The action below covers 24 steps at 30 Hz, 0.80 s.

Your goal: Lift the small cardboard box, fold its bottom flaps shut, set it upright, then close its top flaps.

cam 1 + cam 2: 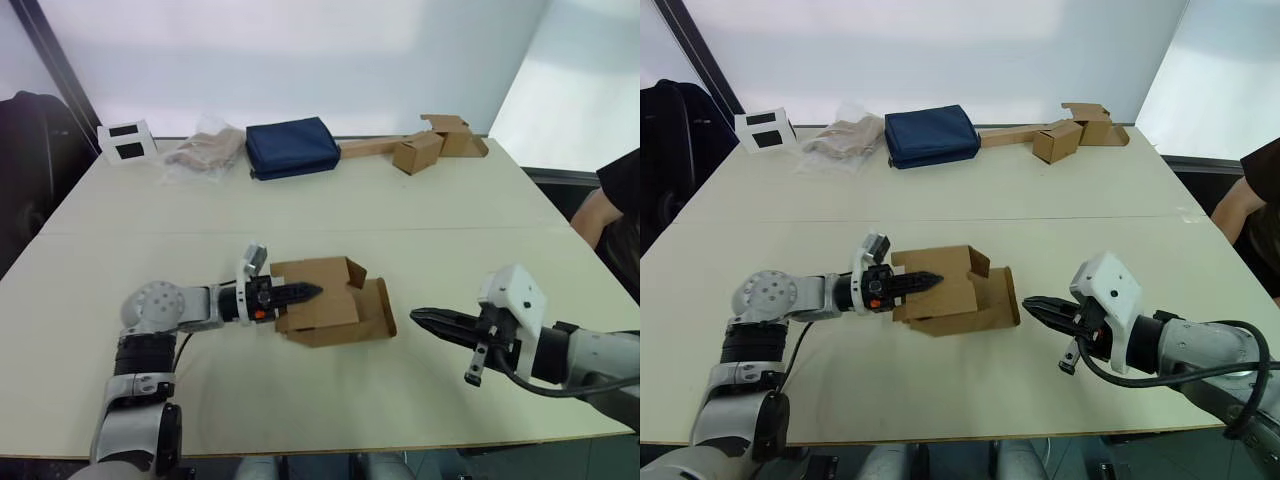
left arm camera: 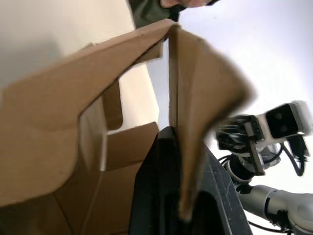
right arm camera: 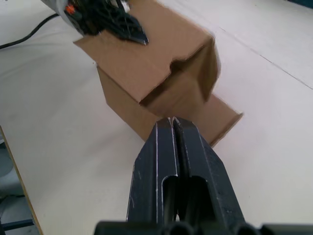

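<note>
Nearest, the right gripper (image 1: 1032, 305) hovers off the table with black fingers pressed together, just beside the small plain brown cardboard box (image 1: 330, 300), which lies on its side mid-table. Left gripper (image 1: 310, 292) pinches its upper wall; the inner finger is hidden.

The small cardboard box (image 1: 325, 303) is made of matt brown corrugated card with raw edges; the table (image 1: 300, 215) is finished in smooth, pale matt laminate; the pouch (image 1: 291, 147) is of dark blue woven cloth
</note>
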Motion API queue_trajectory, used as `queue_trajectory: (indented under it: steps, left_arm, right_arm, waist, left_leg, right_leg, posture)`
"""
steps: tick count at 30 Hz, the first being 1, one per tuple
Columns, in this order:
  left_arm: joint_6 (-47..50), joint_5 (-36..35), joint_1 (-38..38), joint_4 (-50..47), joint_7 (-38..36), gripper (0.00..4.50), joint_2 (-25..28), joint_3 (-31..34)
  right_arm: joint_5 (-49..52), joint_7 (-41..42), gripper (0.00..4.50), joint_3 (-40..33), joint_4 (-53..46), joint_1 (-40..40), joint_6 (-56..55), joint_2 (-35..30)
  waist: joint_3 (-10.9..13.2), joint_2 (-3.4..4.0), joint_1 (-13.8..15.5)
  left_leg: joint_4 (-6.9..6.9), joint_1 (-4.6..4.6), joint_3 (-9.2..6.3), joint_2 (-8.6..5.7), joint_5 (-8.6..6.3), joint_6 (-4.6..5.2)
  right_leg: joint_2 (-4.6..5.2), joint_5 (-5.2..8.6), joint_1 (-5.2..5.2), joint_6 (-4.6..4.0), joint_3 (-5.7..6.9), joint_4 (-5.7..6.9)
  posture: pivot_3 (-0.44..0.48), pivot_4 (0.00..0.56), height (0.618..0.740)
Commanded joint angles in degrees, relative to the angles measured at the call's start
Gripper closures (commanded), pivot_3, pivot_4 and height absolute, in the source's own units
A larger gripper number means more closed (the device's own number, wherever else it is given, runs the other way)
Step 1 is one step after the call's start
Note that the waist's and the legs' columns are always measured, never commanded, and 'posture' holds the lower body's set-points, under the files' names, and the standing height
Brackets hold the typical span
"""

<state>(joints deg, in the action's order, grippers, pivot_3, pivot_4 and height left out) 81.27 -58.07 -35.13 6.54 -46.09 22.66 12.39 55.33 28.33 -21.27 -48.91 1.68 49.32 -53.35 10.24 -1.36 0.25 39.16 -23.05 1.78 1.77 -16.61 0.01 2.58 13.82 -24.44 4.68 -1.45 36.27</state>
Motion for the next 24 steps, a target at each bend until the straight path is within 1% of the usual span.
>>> queue_trajectory:
  steps: [1,3,7,12,17,24]
  left_arm:
    - [-8.7,0.9,1.4,-12.3,-6.9,4.49,4.0,-2.6]
    - [-16.3,5.9,2.4,-15.4,-10.5,4.49,6.9,-6.6]
    - [-33.3,15.7,1.3,-14.4,-14.3,4.49,7.8,-10.6]
    - [-47.5,24.1,-0.6,-10.6,-19.0,4.49,8.6,-14.8]
    - [-54.3,27.5,-3.4,-6.2,-21.4,4.49,7.9,-15.9]
    - [-57.2,28.9,-5.8,-2.9,-23.1,4.49,7.1,-16.0]
  right_arm:
    - [-0.6,-3.1,4.5,0.8,1.3,-3.8,-2.4,2.8]
    - [-2.2,-5.1,4.5,2.6,2.9,-6.6,-3.2,4.8]
    - [-6.5,-10.3,4.5,6.3,7.7,-13.6,-5.2,10.8]
    - [-11.8,-13.2,4.5,10.9,12.1,-19.4,-7.1,16.1]
    - [-14.6,-12.0,4.5,14.5,14.7,-21.9,-8.3,19.2]
    - [-16.8,-10.8,4.5,16.9,16.8,-24.3,-9.0,22.3]
  waist:
    - [0.0,0.08,0.0]
    - [-0.1,0.19,0.2]
    - [-0.1,0.19,0.5]
    - [-0.1,0.18,0.4]
    - [-0.1,0.18,0.4]
    - [-0.1,0.18,0.3]
  left_leg:
    - [-0.01,0.01,0.0,0.02,0.0,-0.01]
    - [-0.04,0.04,0.03,0.01,0.01,-0.02]
    - [-0.02,0.02,0.08,-0.05,0.1,-0.17]
    - [-0.01,-0.14,0.09,-0.07,0.12,-0.2]
    - [-0.03,-0.27,0.19,-0.07,0.11,-0.18]
    - [-0.02,-0.26,0.18,-0.05,0.12,-0.16]
  right_leg:
    - [0.02,0.0,0.0,-0.01,-0.01,0.0]
    - [0.06,0.01,0.01,-0.02,-0.01,0.0]
    - [0.06,-0.03,0.01,-0.11,-0.02,-0.04]
    - [0.06,-0.04,-0.07,-0.12,-0.02,-0.11]
    - [0.0,-0.06,-0.16,-0.08,0.05,-0.11]
    - [-0.05,-0.09,-0.16,-0.01,0.07,-0.08]
  posture:
    - [0.0,0.15,0.74]
    - [0.0,0.15,0.74]
    - [0.0,0.15,0.74]
    - [0.0,0.15,0.74]
    - [0.0,0.15,0.74]
    - [0.0,0.15,0.74]
